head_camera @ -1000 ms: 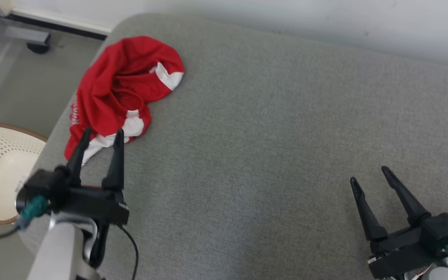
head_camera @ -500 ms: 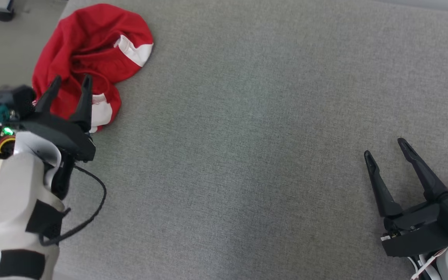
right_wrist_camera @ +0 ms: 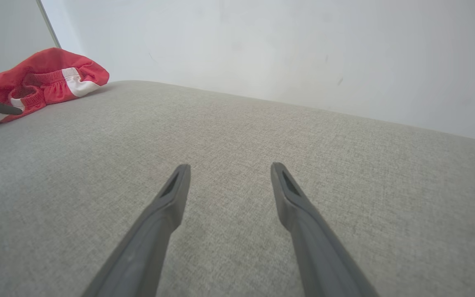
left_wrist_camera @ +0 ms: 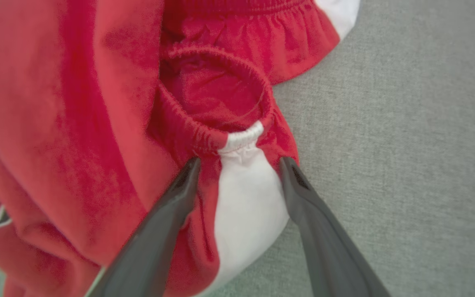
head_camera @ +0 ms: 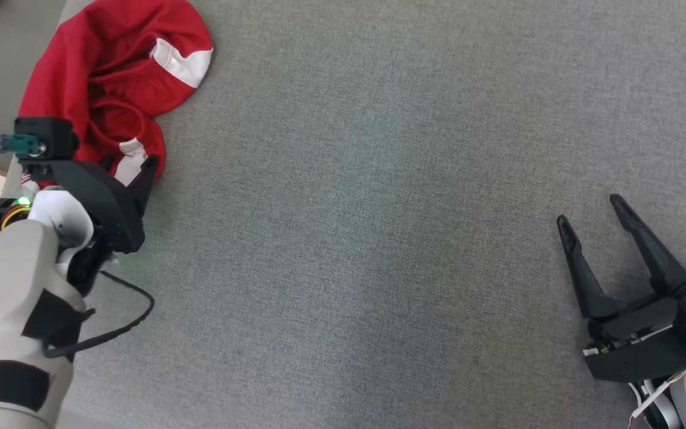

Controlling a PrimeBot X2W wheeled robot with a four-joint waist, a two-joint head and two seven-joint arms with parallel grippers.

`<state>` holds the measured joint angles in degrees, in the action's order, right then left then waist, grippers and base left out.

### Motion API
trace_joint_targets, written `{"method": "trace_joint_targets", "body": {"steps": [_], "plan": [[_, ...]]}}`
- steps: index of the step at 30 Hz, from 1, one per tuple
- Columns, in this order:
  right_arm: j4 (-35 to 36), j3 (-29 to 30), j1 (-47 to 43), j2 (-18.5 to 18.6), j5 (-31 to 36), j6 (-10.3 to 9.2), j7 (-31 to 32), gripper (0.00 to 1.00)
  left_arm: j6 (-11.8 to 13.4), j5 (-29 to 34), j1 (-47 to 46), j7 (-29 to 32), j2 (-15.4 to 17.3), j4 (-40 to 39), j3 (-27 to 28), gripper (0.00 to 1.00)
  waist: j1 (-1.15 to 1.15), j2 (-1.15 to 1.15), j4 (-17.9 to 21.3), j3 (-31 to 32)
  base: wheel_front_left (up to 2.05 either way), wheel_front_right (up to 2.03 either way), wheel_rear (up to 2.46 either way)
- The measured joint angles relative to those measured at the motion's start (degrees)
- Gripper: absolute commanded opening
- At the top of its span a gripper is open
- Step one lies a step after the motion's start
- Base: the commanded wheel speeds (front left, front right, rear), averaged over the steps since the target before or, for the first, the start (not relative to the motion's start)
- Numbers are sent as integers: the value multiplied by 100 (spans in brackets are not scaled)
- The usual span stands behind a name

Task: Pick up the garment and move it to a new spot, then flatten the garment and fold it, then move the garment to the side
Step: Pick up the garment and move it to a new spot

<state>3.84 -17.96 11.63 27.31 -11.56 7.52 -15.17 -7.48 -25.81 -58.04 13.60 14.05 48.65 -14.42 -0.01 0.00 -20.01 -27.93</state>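
While the garment (head_camera: 111, 71) lies crumpled at the cushion's (head_camera: 379, 238) far left edge, both grippers gape.
Jaws apart, the left gripper (left_wrist_camera: 241, 161) straddles a white panel (left_wrist_camera: 245, 198) below a gathered elastic hem (left_wrist_camera: 204, 138), tips at the soft red knit — the right gripper (head_camera: 589, 208), fingers likewise spread, hovers over bare grey woven cloth, well apart from the heap.

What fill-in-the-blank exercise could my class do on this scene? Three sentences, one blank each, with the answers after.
1. The crumpled garment is mostly ____ with white panels.
2. The left gripper straddles a white panel of the garment with its jaws ____.
3. The right gripper, above the bare grey cushion, holds ____.
Missing words: red; open; nothing.
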Motion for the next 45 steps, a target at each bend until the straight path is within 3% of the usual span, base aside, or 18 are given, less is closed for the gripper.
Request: {"method": "trace_joint_targets", "body": {"steps": [11, 12, 13, 15, 26, 33, 45], "plan": [[26, -42, 273, -43, 1, 0, -7, 100, -2, -254, -59, -353, 286, 345, -303, 100, 0, 0, 120, -207, 0, 0, 0], [26, -38, 284, -49, 1, 1, -7, 100, -2, -281, -59, -370, 290, 372, -323, 93, 0, -1, 135, -214, 0, 0, 0], [25, -31, 292, -57, 1, 1, -7, 100, -2, -312, -59, -393, 292, 402, -345, 40, 0, -1, 149, -221, 0, 0, 0], [27, 1, 303, -67, 1, 1, -7, 100, -2, -368, -60, -419, 301, 438, -424, 0, 0, -1, 176, -235, 0, 0, 0], [-81, 18, 325, -190, 0, 0, -4, 100, -1, -490, -51, -1581, 398, 299, -678, 0, 1, 0, 293, -92, 0, 0, 0], [-198, 27, 170, -488, -20, 0, 4, 100, -1, -684, 82, -2461, 433, -55, -541, 0, 1, 0, 380, 265, 0, 0, 0], [-311, 81, -244, -1027, -108, 0, 5, 100, 0, -1090, 549, -2495, 438, -1272, -401, 0, 0, 0, 616, 1152, 0, 0, 0]]}}
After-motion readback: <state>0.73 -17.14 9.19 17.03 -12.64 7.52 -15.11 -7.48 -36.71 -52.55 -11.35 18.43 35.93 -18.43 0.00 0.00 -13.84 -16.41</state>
